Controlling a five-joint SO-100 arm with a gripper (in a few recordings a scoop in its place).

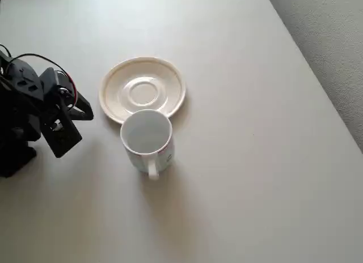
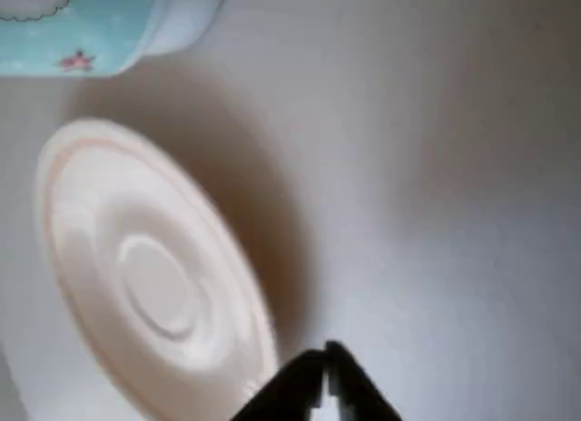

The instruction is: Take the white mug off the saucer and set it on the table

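Pincer (image 2: 324,367) closed, empty, well apart from white mug (image 1: 147,139) beside saucer (image 1: 142,88).

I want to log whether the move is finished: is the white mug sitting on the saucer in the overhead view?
No: the white mug stands on the table just beside the saucer, whose centre well is bare.

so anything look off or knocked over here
Nothing stands out. The white mug stands upright on the table beside the saucer, which lies flat and bare. No spill or damage shows, and the hand is closed, holding nothing.
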